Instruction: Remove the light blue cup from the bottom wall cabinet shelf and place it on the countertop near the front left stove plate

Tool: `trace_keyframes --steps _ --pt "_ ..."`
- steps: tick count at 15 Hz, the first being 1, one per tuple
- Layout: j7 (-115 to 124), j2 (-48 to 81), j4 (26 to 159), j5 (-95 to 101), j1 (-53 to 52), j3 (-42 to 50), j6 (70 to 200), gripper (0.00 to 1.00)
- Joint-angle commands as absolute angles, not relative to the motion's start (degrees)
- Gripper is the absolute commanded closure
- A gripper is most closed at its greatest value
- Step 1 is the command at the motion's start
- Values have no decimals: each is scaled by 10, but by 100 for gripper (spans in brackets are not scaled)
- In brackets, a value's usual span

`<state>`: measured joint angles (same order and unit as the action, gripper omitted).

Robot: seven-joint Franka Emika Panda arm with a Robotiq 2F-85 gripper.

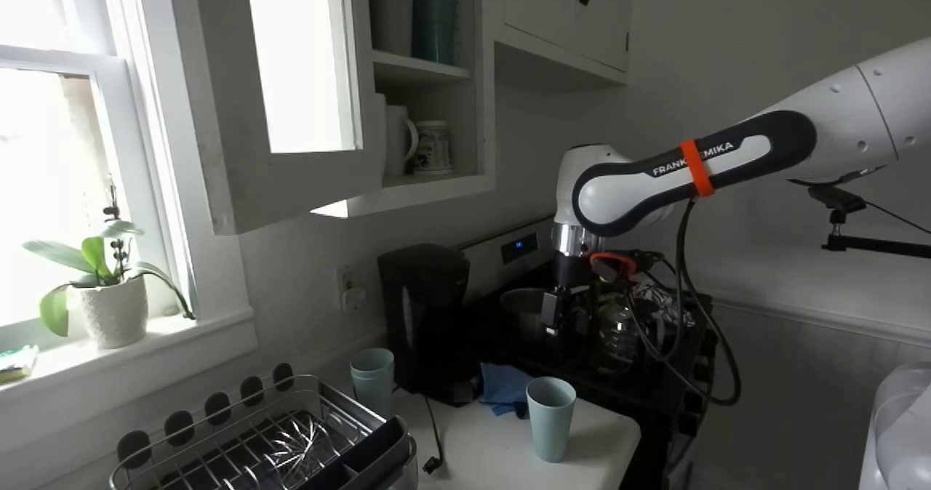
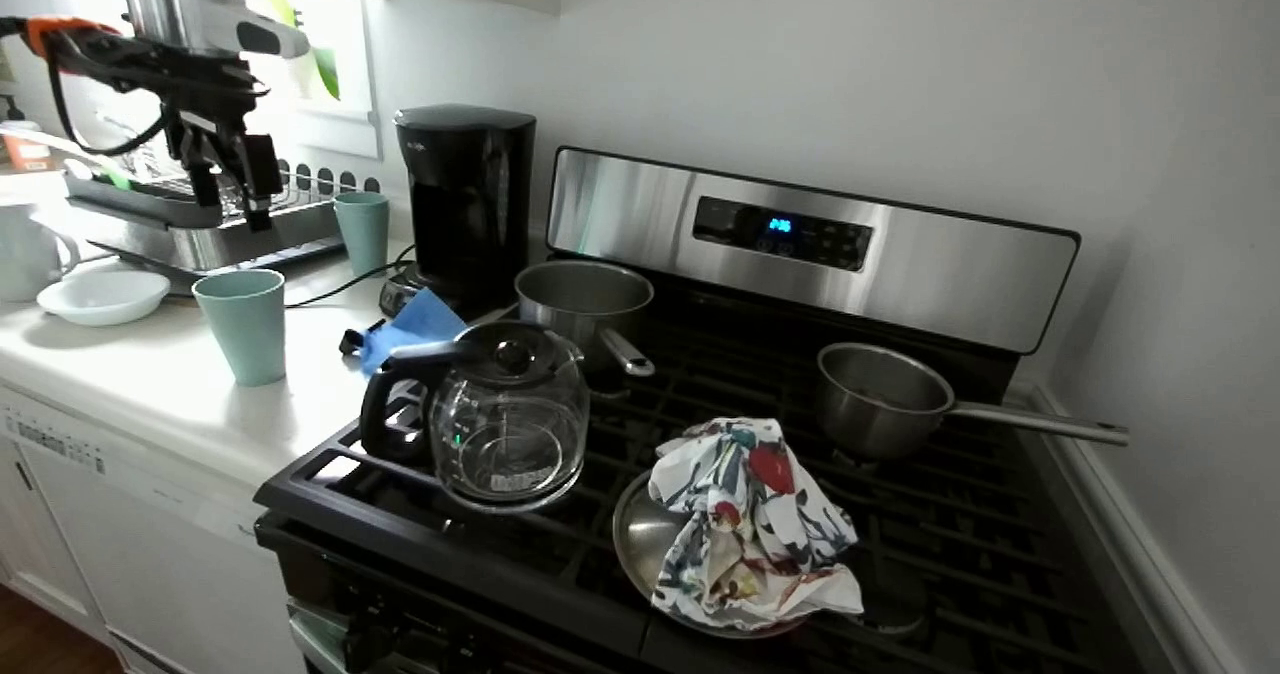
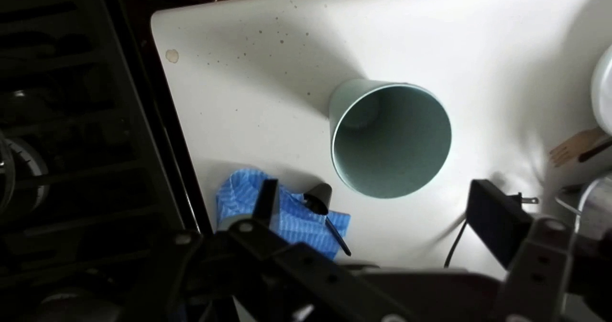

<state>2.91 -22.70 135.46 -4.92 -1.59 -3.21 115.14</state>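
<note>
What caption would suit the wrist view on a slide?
Cup upright on the counter near a blue cloth, open gripper in the foreground.

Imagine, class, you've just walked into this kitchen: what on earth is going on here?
A robot arm reaches over the countertop; its gripper hangs open and holds nothing. The light blue cup stands upright on the countertop, apart from the gripper, near the blue cloth and the stove. By the look of it, the cup is already set down. The wall cabinet is open, with mugs on its bottom shelf.
</note>
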Motion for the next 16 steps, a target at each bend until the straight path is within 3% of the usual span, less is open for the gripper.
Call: trace_keyframes --steps 1,11,16 --pt "37 -266 1322 -47 -15 -24 1082 0" --pt "57 -281 1227 -35 -15 -42 989 0" --pt "43 -275 1242 -48 -18 -34 1008 0"
